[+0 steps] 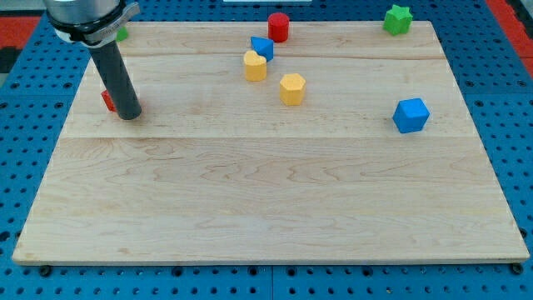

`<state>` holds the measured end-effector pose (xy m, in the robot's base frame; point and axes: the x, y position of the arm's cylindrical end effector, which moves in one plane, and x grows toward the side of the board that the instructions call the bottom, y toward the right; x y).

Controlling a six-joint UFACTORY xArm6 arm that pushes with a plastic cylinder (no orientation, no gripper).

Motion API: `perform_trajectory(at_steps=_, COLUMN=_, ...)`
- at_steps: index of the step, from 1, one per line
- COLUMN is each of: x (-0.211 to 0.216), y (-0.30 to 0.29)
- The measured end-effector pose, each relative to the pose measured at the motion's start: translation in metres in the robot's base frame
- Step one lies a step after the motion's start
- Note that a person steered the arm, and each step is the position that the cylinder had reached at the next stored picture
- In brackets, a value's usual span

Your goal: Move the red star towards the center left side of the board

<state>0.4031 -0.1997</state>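
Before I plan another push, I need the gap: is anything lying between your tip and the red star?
Nothing. In the camera view my tip sits right against the red star, which peeks out on the rod's left, mostly hidden behind it.

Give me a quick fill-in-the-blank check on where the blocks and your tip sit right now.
1. My tip sits just to the view's ____ of the red star.
2. The red cylinder lies near the board's ____ edge.
3. Between the two yellow blocks, the one touching the small blue block is on the view's ____.

Missing words: right; top; left
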Motion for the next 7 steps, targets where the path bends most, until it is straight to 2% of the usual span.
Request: perform_trajectory(at_steps=7, x=0.0, y=-0.02)
